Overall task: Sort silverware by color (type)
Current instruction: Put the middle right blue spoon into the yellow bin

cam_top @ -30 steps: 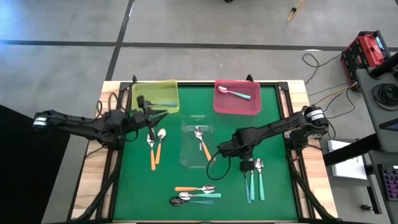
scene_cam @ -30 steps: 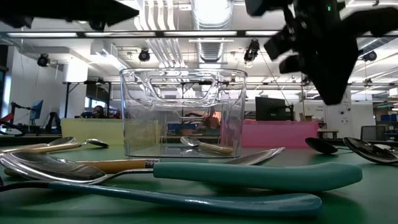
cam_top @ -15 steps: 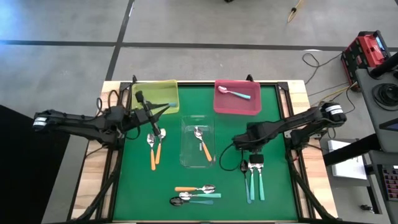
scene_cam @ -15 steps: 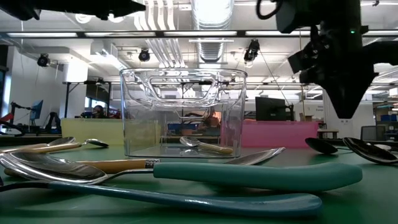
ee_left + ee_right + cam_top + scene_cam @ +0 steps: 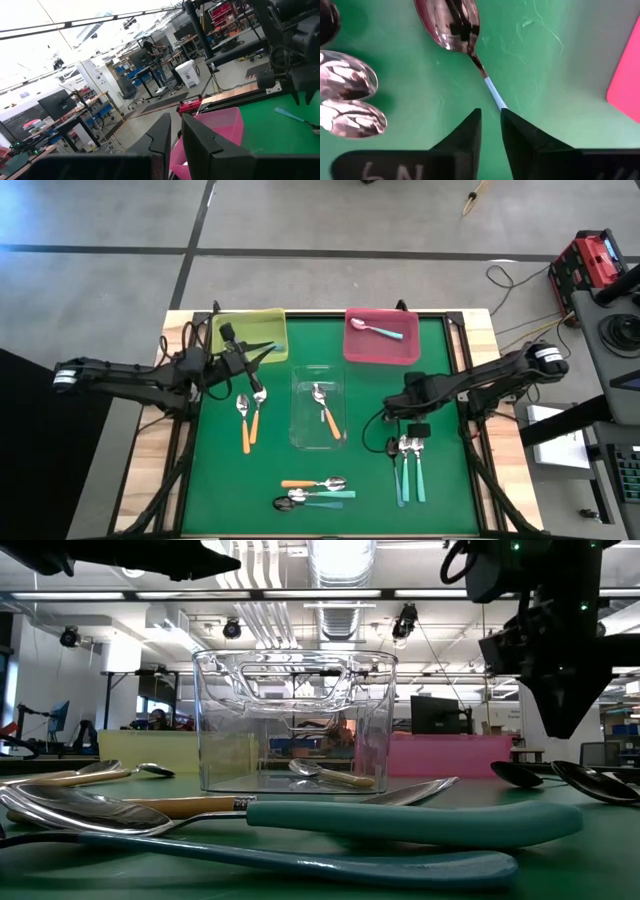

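Observation:
The silverware lies in groups on the green mat. Two orange-handled spoons [image 5: 250, 420] lie at the left, one [image 5: 325, 412] is in the clear tray [image 5: 300, 430], several are at the near edge [image 5: 315, 492], and teal-handled ones [image 5: 410, 470] lie at the right. My right gripper [image 5: 417, 430] points down above the far end of the right group, open by a narrow gap. In the right wrist view, a silver spoon's pale blue handle [image 5: 492, 92] runs on the mat below my right gripper [image 5: 490, 112]. My left gripper [image 5: 265, 352] is shut and level beside the yellow tray [image 5: 245, 330], with nothing between its fingers [image 5: 165, 135].
The pink tray [image 5: 375, 352] at the far edge holds one teal-handled spoon [image 5: 382, 330]. A teal bit [image 5: 272, 347] shows in the yellow tray beside my left fingers. The clear tray stands mid-table between the arms. Bare mat lies at the near left and the far right.
My right gripper has gone toward the table's right edge and down, from over the bowls of the teal-handled spoons to just beyond them. My left gripper has edged toward the yellow tray and rolled a little. No spoon has moved.

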